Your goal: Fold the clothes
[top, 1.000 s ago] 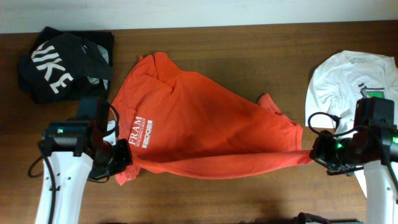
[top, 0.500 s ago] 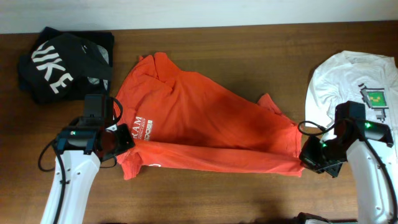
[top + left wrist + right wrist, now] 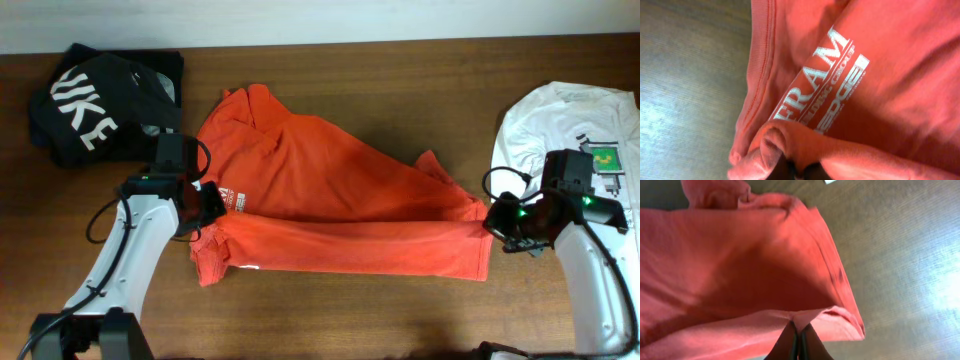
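Left gripper (image 3: 208, 205) and right gripper (image 3: 493, 222) on red-orange T-shirt (image 3: 340, 190), lengthwise left-right.

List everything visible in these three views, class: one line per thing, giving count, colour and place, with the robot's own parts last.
red-orange fabric T-shirt with white chest lettering: one, red-orange, mid-table, partly folded.
black fabric T-shirt with large white letters: one, black, bunched at the far left corner.
white fabric T-shirt with small green square print: one, white, right edge of the table.
brown wooden table: one, brown, under all three shirts.
left arm: one, white, lower left.
right arm: one, white, lower right.
left pincer: one, black, shut on the red-orange shirt beside its lettering.
right pincer: one, black, shut on that shirt's right end.
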You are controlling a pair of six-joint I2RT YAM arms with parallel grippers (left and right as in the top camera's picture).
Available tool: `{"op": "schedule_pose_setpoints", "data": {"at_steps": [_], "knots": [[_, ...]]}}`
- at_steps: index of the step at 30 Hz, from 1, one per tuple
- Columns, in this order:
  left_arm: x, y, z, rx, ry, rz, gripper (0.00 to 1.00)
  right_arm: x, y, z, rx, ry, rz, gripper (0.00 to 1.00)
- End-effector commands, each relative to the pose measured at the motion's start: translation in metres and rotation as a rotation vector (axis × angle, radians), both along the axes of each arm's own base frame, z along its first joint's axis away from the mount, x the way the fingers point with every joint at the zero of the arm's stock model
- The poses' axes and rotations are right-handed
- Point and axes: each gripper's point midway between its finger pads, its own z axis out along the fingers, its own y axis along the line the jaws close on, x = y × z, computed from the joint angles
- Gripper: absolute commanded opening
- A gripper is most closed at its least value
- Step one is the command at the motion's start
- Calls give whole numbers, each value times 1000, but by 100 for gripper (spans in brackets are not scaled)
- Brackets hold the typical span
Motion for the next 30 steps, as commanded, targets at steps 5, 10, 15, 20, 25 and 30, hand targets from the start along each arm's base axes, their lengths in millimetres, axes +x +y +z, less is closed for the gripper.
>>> {"op": "schedule_pose_setpoints", "data": {"at_steps": [5,10,15,20,25,30], "knots": [[14,2,-2,20,-43,-25,66,20,-6,-24,7,23,-9,89],[-3,21,32,27,63,19,77,17,-7,39,-4,57,37,99],[-53,-19,9,-82,281,-96,40,-22,17,20,65,219,93,75],[-74,-27,-30,-75,400,-123,1,-37,38,-36,128,252,93,25],[-67,-25,-60,-67,449,-117,1,-39,43,-71,148,233,95,24],[-77,13,-76,-11,519,-8,1,-39,41,-91,154,287,88,21]]}}
